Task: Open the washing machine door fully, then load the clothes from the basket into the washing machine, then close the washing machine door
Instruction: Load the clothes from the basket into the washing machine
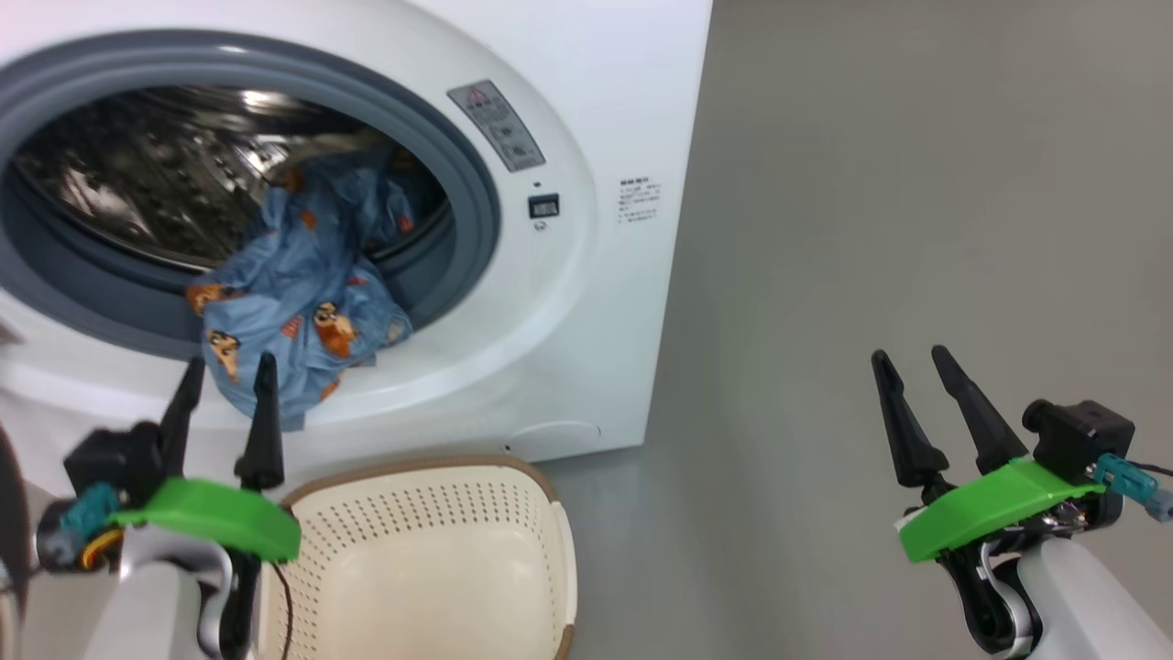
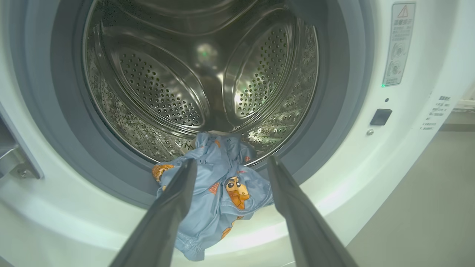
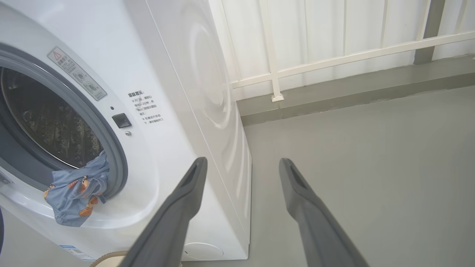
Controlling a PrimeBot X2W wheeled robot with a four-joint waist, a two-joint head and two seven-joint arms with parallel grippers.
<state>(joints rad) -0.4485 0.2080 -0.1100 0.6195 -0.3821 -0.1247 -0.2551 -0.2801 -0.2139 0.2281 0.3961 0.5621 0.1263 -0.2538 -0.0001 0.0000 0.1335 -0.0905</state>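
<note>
Laundry area. White front-loading washer (image 1: pixel 568 321) on a plain grey floor (image 1: pixel 916 229), a perforated basket (image 1: pixel 412 522) at its foot, printed clothes (image 1: pixel 302 302) hanging over the drum's grey seal. Beyond the machine, a pale panelled wall (image 3: pixel 334 29) with a white rail (image 3: pixel 352 55) running across it above a grey kerb.

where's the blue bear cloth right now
Head view, left side: the blue bear cloth hangs over the washing machine's lower rim, partly in the drum, just beyond the left hand.

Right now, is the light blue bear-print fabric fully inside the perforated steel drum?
Partly in: the fabric spills from the drum over the grey rubber seal, hanging down the white machine front.
</note>
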